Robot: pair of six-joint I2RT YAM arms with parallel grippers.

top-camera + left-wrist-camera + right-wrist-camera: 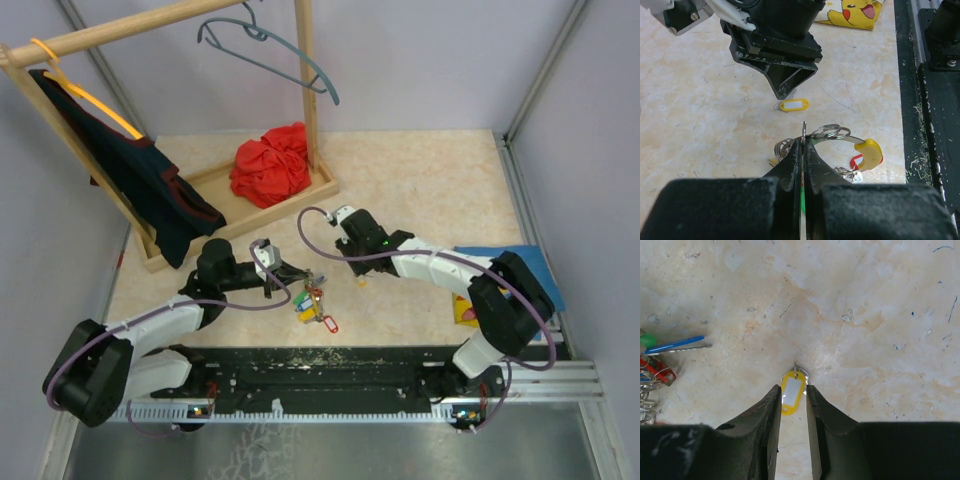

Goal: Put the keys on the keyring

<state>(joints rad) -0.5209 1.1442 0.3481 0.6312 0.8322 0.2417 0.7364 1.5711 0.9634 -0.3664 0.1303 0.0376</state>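
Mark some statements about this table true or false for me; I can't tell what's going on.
1. The left fingers pinch the keyring. True.
2. The yellow-tagged key hangs on the keyring. False: it lies alone on the table, between the parted right fingers.
3. The red cloth hangs on the grey hanger. False: it lies in the rack's wooden tray; the hanger is bare.
4. A blue-tagged key lies on the table too. True.
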